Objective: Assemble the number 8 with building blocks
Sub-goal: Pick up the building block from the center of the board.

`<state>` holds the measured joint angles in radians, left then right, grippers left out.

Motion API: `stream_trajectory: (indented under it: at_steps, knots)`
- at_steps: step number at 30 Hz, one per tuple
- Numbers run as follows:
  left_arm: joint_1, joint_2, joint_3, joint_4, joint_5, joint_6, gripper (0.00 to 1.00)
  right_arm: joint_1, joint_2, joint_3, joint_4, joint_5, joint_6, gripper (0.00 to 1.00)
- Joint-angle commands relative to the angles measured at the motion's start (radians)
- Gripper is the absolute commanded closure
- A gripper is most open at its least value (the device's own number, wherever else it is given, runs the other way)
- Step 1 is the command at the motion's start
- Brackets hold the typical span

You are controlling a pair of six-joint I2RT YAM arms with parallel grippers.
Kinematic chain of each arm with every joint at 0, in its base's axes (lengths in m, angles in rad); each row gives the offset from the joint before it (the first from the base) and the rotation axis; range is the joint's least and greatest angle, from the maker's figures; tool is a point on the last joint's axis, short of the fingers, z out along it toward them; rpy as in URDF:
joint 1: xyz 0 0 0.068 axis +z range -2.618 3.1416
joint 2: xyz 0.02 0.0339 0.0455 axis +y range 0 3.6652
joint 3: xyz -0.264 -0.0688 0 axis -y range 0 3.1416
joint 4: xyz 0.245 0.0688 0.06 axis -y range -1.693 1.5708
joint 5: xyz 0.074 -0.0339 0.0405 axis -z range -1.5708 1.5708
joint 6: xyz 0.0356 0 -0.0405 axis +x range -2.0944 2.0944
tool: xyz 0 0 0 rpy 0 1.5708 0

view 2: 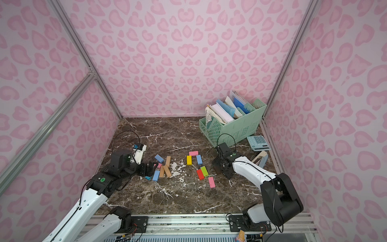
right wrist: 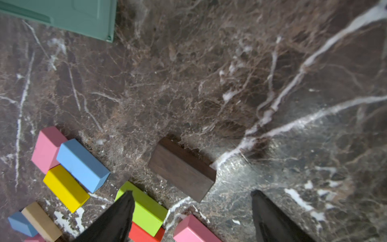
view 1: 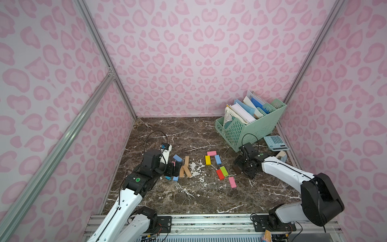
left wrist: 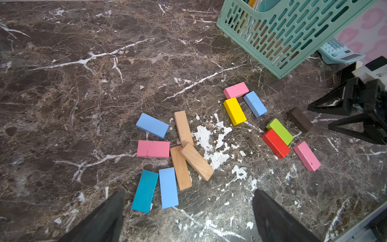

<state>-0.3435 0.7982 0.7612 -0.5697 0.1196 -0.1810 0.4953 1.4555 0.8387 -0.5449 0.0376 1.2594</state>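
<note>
Of the number 8 I see an arch: a pink block across the top, with yellow and light blue blocks as its sides. Nearer lie green and red blocks side by side, and a loose pink one. My right gripper is open and low over the dark brown block, which lies flat and untouched. My left gripper is open and empty, beside a heap of tan, light blue, teal and pink blocks.
A mint-green file basket full of papers stands at the back right, close behind my right gripper. A blue-grey calculator lies beside it by the right wall. Pink patterned walls close in the marble tabletop.
</note>
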Motion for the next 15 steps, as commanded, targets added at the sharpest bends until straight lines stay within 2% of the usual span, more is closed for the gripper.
stream_trajectory:
  at_steps: [1,15]
  knots:
    - [0.001,-0.004,0.002,0.007,0.006,0.003,0.02,0.000,0.043,0.023,-0.021,-0.048,0.038,0.13]
    - [0.001,-0.013,0.001,0.008,0.005,0.004,0.02,0.000,0.184,0.094,-0.022,-0.071,0.065,0.24]
